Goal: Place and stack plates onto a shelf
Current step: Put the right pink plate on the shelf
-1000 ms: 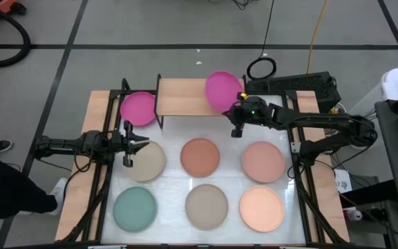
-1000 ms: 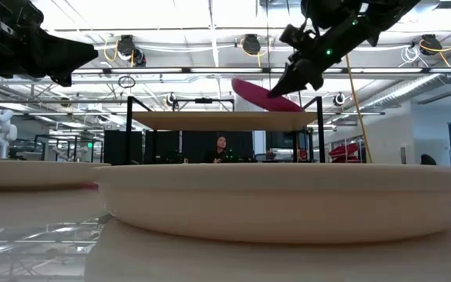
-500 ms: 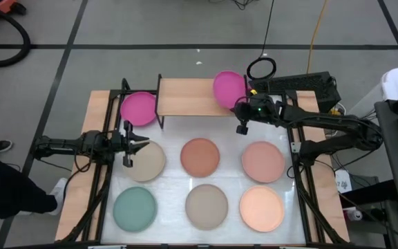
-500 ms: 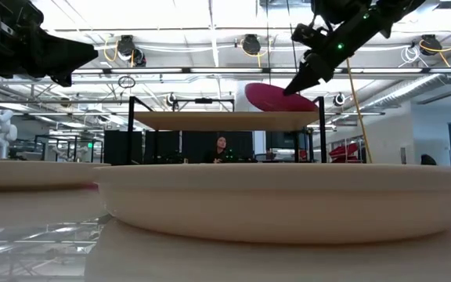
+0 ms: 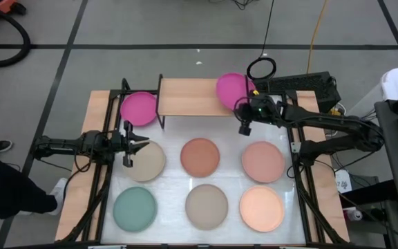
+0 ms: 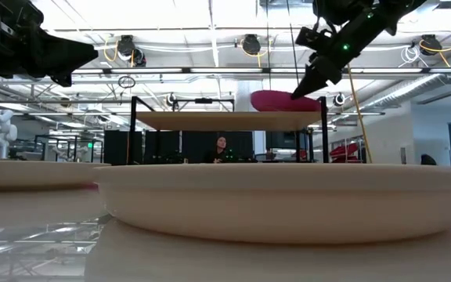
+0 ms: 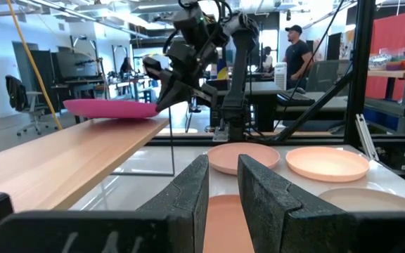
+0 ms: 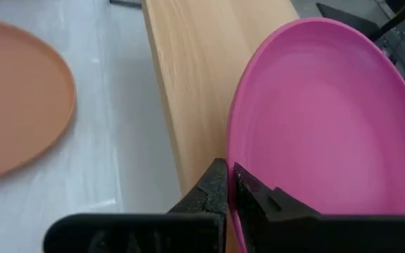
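A magenta plate (image 5: 231, 88) lies on the right end of the light wood shelf (image 5: 188, 97), with my right gripper (image 5: 242, 111) shut on its near rim; it also shows in the low view (image 6: 283, 100). A second magenta plate (image 5: 137, 108) lies on the table at the shelf's left end. My left gripper (image 5: 134, 144) hovers open and empty at the left edge of the beige plate (image 5: 148, 161). Terracotta (image 5: 200, 156), dusty pink (image 5: 263, 160), teal (image 5: 135, 209), taupe (image 5: 206, 206) and peach (image 5: 262, 209) plates lie flat on the white table. My right gripper pinches the magenta plate's rim (image 8: 232, 144) on its near side between the two fingers, one on the inner face and one on the outer. The fingers slant down from the table's right side (image 6: 302, 88). The plate lies about level with its underside on the shelf board.
The shelf's thin black legs (image 5: 160, 114) stand at the table's far edge. The left half of the shelf board (image 7: 69, 158) is bare. A keyboard (image 5: 296, 84) lies beyond the near right corner, and cables lie beyond the far right corner. People stand in the room behind the table (image 7: 297, 53).
My right gripper has carried the magenta plate toward the table's right edge over the shelf. The plate was tilted with its left edge up; now it lies level on the shelf's right end.
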Tool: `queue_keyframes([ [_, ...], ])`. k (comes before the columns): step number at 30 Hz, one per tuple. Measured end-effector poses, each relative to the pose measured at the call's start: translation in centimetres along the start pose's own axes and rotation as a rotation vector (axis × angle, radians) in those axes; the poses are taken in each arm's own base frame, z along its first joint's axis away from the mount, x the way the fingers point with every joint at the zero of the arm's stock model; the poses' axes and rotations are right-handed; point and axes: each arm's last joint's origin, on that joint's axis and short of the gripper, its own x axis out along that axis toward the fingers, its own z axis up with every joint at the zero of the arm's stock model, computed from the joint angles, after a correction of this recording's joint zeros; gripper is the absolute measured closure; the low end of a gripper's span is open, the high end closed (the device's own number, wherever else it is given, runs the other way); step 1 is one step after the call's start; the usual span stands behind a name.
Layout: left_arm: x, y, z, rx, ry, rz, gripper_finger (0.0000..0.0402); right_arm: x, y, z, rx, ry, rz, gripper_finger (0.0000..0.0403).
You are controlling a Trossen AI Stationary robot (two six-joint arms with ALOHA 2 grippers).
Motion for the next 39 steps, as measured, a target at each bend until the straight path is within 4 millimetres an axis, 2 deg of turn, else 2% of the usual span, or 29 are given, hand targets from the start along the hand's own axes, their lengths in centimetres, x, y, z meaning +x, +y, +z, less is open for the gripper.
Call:
queue_keyframes([
  [7,0.0,0.0,0.0,0.000,0.000,0.000,0.0320,-1.1,-0.5,-0.8,0.032,0.048,-0.021,0.0402],
  [14,0.0,0.0,0.0,0.000,0.000,0.000,0.0320,-1.6,-0.4,-0.3,0.043,-0.057,0.075,0.0402],
  [24,0.0,0.0,0.0,0.000,0.000,0.000,0.0320,-0.8,-0.3,1.3,0.067,-0.232,0.172,0.0402],
  [30,0.0,0.0,0.0,0.000,0.000,0.000,0.0320,-0.2,0.0,2.1,0.058,-0.331,0.296,0.0402],
  [39,0.0,0.0,0.0,0.000,0.000,0.000,0.0320,1.7,0.7,1.3,0.057,-0.246,0.314,0.0402],
])
